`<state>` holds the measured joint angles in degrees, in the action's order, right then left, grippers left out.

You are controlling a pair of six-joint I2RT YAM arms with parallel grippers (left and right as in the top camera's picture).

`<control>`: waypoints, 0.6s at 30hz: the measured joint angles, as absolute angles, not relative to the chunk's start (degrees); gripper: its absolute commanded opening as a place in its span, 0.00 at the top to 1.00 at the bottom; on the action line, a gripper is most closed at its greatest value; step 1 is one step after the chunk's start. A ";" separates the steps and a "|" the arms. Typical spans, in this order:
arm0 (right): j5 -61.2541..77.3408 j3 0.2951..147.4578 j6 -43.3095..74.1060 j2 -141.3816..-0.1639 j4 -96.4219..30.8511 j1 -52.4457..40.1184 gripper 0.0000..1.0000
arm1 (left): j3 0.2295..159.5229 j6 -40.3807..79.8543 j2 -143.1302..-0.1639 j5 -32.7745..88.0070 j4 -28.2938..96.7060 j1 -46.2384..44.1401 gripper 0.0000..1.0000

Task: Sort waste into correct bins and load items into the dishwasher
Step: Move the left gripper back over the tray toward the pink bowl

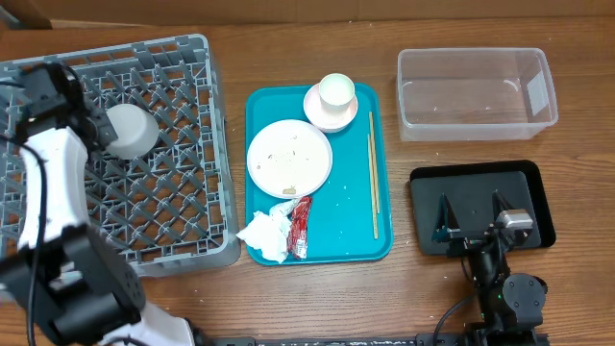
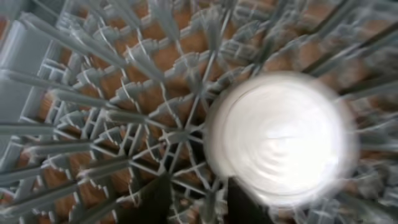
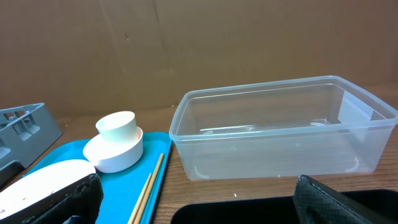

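A grey-white round bowl (image 1: pixel 130 130) rests, apparently upturned to drain, in the grey lattice plastic dish rack (image 1: pixel 183 192). Above the rack the left gripper (image 2: pixel 199 190) is parted and empty; the right gripper (image 1: pixel 471 213), far from it, gapes idle

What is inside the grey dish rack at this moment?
One whitish bowl stands on the rack's lattice floor. The left arm covers part of the rack's left side, so what lies under it cannot be seen.
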<state>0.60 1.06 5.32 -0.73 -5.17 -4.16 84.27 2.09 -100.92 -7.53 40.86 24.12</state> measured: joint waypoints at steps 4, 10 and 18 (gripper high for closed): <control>0.58 1.06 5.34 -0.73 -5.13 -4.16 0.00 | 88.25 2.74 -92.90 0.71 43.59 24.14 0.00; 0.60 1.06 5.30 -0.73 -5.17 -4.16 0.00 | 90.80 3.07 -81.60 27.18 50.59 24.08 0.00; 0.60 1.06 5.32 -0.73 -5.17 -4.16 0.00 | 90.76 2.85 -82.59 50.46 61.87 23.40 0.08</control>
<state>0.60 1.06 5.32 -0.73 -5.17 -4.16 90.76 2.85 -82.59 50.46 61.87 23.40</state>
